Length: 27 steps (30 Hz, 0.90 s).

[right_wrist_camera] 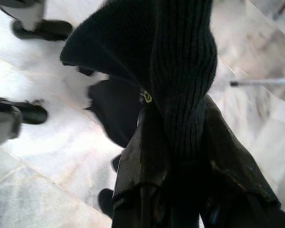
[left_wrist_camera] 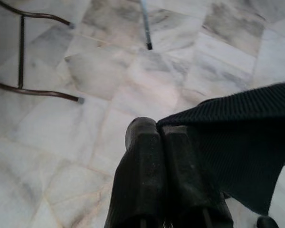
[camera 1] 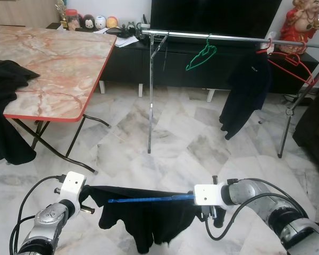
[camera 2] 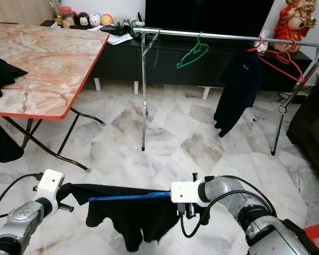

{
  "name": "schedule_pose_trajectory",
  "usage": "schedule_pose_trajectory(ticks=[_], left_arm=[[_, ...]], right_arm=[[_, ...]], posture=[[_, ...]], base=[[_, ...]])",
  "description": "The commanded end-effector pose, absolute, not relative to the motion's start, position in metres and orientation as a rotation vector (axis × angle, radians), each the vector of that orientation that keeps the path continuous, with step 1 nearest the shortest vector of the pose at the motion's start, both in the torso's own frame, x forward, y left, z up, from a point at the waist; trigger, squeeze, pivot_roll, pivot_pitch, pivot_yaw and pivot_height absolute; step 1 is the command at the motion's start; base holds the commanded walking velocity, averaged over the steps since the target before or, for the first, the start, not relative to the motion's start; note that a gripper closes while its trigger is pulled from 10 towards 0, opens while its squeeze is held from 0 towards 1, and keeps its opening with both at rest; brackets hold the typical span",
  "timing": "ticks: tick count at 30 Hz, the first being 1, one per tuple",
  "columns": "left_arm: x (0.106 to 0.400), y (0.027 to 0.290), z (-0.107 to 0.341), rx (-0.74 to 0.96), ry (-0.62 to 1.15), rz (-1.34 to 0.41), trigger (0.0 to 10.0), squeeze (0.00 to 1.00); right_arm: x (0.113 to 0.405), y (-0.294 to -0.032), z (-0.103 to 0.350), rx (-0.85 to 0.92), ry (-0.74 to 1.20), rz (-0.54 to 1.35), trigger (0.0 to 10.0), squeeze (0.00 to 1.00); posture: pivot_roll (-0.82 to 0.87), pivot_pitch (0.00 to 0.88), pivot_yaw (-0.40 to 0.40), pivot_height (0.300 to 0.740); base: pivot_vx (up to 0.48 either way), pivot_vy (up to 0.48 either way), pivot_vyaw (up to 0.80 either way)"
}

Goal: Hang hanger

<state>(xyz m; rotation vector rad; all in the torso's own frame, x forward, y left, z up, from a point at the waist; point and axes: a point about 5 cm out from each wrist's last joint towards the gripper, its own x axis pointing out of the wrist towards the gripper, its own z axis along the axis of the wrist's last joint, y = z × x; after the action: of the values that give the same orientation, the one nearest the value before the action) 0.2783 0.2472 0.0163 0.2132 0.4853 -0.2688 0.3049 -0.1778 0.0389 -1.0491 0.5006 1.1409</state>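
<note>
Left gripper (left_wrist_camera: 156, 142) and right gripper (right_wrist_camera: 175, 156) both pinch a black garment (camera 1: 143, 212) (no legible writing) draped over a blue hanger (camera 1: 149, 200), above marble floor (camera 1: 191, 143)

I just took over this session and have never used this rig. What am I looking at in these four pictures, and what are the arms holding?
The two wide pictures come from the robot's head, looking down and forward. The silver arms at the bottom are its own. The other two pictures come from cameras on each wrist, looking along the black fingers.

The left tool is shut on one end of a black garment, seen close up in the left wrist view. The right tool grips the other end. A blue hanger runs through the garment between them.

Ahead stands a metal clothes rail with a green hanger, a dark shirt and a red hanger. To the left is a marble-topped table with black cloth on it.
</note>
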Motion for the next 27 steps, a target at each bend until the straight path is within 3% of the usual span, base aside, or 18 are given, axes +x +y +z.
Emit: schedule_pose_trajectory(ticks=[1, 16, 27], left_arm=[[0.283, 0.260, 0.028, 0.244, 0.469, -0.249, 0.0, 0.00], [0.291, 0.237, 0.051, 0.228, 0.447, -0.445, 0.0, 0.00], [0.308, 0.176, 0.105, 0.067, 0.268, -0.639, 0.0, 0.00]], right_arm=[[0.307, -0.197, 0.039, -1.057, 0.574, 1.055, 0.0, 0.00], [0.311, -0.192, 0.032, -1.088, 0.597, 0.958, 0.0, 0.00], [0.318, -0.173, 0.026, -1.051, 0.603, 0.817, 0.0, 0.00]], posture=[[0.07, 0.000, -0.065, 0.740], [0.07, 0.000, -0.064, 0.740], [0.08, 0.000, -0.062, 0.740]], base=[[0.000, 0.000, 0.00], [0.000, 0.000, 0.00], [0.000, 0.000, 0.00]])
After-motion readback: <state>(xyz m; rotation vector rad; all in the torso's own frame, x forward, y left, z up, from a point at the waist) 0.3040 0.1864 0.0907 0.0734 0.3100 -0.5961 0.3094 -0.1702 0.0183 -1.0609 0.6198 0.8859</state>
